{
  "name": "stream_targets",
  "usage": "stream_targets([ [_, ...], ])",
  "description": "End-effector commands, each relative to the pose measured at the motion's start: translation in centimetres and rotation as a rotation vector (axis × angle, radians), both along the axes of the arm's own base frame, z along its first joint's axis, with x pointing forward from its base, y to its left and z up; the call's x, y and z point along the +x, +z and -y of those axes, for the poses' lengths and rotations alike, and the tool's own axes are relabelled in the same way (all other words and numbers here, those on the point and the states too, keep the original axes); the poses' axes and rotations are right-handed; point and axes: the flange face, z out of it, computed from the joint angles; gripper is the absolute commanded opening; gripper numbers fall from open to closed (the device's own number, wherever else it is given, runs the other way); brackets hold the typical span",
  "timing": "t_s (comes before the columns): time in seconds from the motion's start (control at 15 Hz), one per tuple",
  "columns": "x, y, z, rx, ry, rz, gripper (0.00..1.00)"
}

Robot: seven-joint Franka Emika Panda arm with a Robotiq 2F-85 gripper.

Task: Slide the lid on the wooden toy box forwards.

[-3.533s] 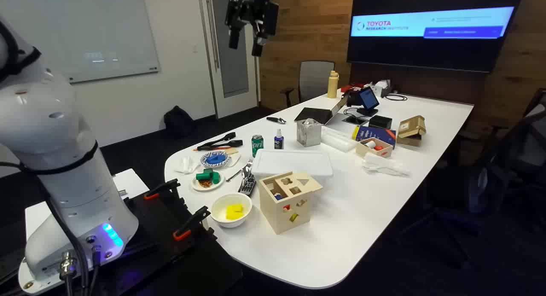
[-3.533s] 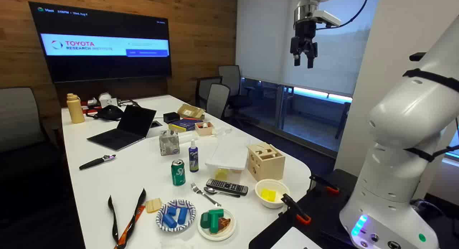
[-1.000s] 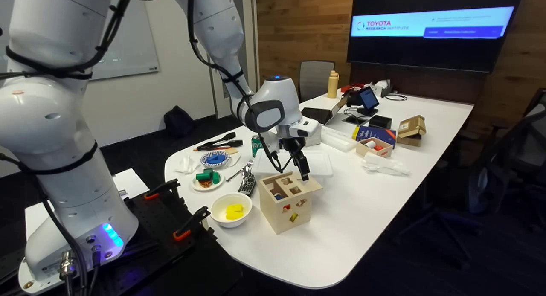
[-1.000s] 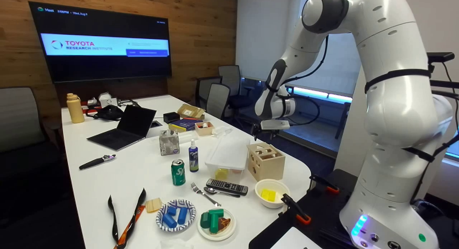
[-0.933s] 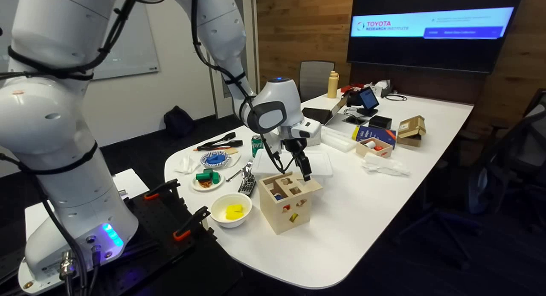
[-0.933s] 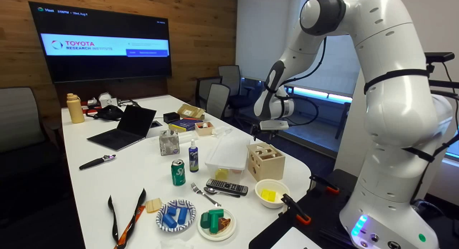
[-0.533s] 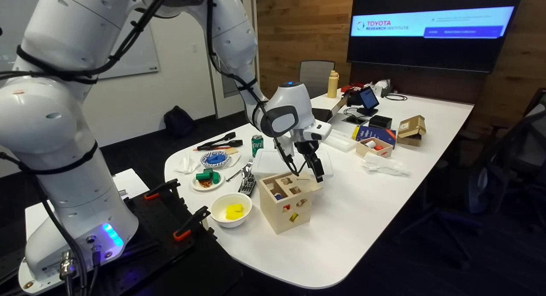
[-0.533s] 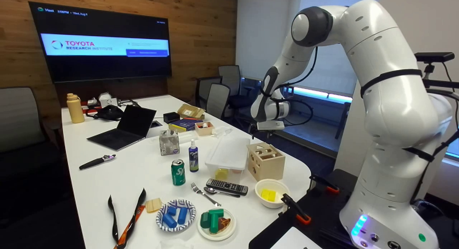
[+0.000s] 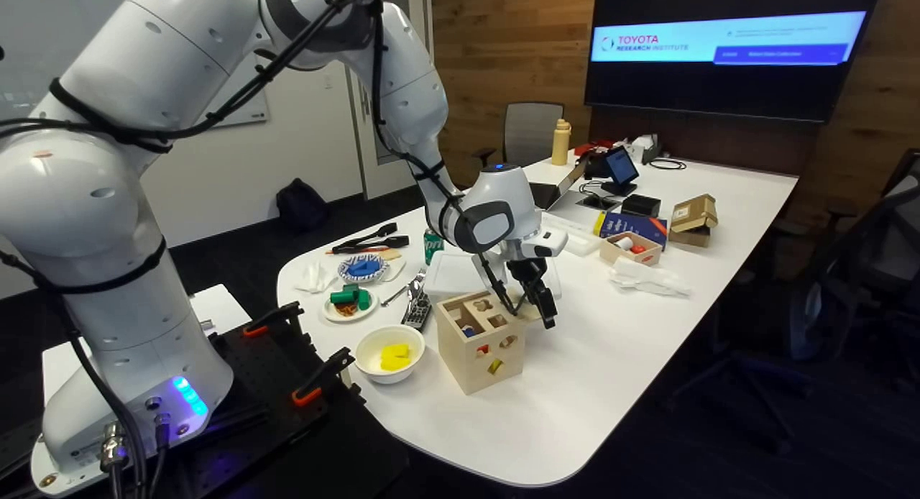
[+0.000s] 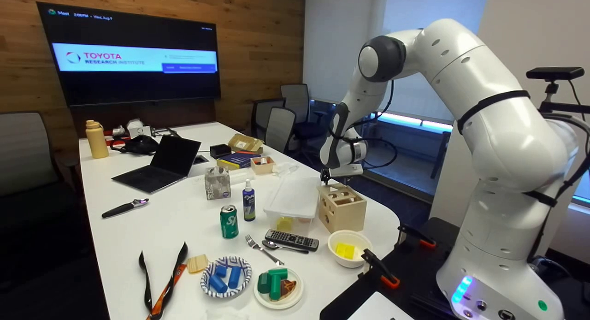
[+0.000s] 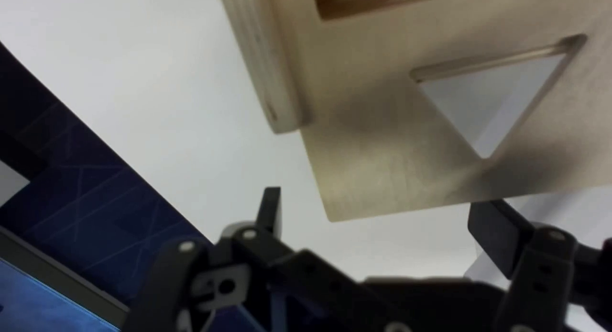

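Wrist view: the gripper stands at the bottom of the frame, its fingers spread wide. One finger, at lower centre, lies over the white table, just left of the lid and apart from it. The other, at lower right, has its tip at the lid's lower edge; whether they touch cannot be told. The gap between the fingers shows that edge and a strip of table. The lid fills the upper right, pierced by a triangular cut-out and, at the top of the frame, by part of a second opening. Along the lid's left side runs the rim of the box. In an exterior view the box stands upright near the centre, the bowl near its left side and the lid jutting past its right. The gripper hangs at this jutting end, partly hiding it. In an exterior view the arm bends down from the right; there the fingers are too small to read.
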Motion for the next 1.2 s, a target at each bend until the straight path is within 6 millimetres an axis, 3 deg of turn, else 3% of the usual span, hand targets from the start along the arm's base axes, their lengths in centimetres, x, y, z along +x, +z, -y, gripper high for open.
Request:
stream_targets([
  [0.0, 1.1, 0.9, -0.2, 0.021, -0.008, -0.027, 1.00],
  [0.67, -1.5, 3.6, -0.2, 0.136, -0.005, -0.266, 1.00],
  [1.13, -3.9, 4.9, -0.7, 0.166, -0.022, -0.319, 1.00],
])
